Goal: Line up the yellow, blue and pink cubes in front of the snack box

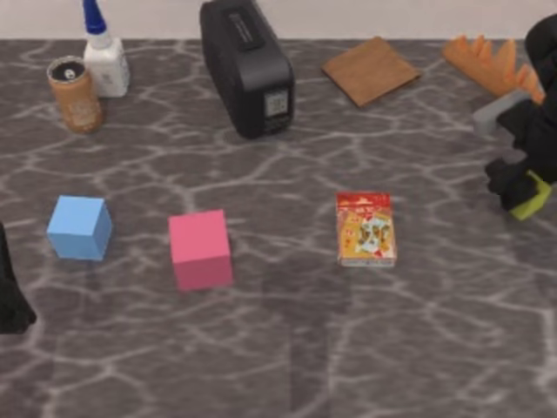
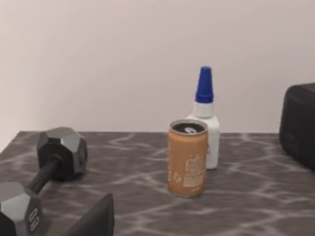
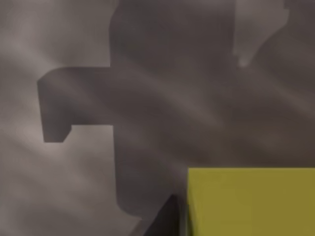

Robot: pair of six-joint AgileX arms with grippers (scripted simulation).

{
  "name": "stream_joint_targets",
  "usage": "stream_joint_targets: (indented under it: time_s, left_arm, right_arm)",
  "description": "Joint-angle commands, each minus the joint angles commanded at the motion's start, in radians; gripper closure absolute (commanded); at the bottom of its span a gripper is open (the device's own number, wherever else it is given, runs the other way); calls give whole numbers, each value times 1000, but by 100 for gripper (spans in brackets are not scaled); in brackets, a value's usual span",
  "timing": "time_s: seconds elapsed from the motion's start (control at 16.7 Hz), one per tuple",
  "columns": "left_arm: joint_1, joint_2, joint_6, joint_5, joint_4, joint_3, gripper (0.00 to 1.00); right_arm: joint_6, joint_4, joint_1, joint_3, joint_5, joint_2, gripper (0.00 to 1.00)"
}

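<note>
The light-blue cube [image 1: 79, 227] rests on the table at the left, and the larger pink cube [image 1: 200, 249] sits to its right. The snack box [image 1: 365, 228], red-topped with an orange printed face, lies flat right of centre. At the table's right edge my right gripper [image 1: 522, 190] is shut on the small yellow cube [image 1: 532, 199], held above the table. That cube fills a corner of the right wrist view [image 3: 251, 201] beside a dark finger [image 3: 170, 219], over the arm's shadow. My left gripper [image 1: 10, 300] is parked at the left edge, open and empty.
Along the back stand a brown can [image 1: 75, 93], a white glue bottle with a blue cap [image 1: 104, 57], a black boxy device [image 1: 246, 65], a flat brown square [image 1: 371, 70] and an orange toothed object [image 1: 492, 61]. A grey dumbbell [image 2: 49, 167] lies near the left arm.
</note>
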Motion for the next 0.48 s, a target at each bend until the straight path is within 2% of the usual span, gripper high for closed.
stream_joint_targets:
  time_s: [0.06, 0.12, 0.48]
  left_arm:
    - [0, 0, 0, 0, 0, 0, 0]
    - [0, 0, 0, 0, 0, 0, 0]
    - [0, 0, 0, 0, 0, 0, 0]
  right_arm:
    - [0, 0, 0, 0, 0, 0, 98]
    - [0, 0, 0, 0, 0, 0, 100]
    - [0, 0, 0, 0, 0, 0, 100]
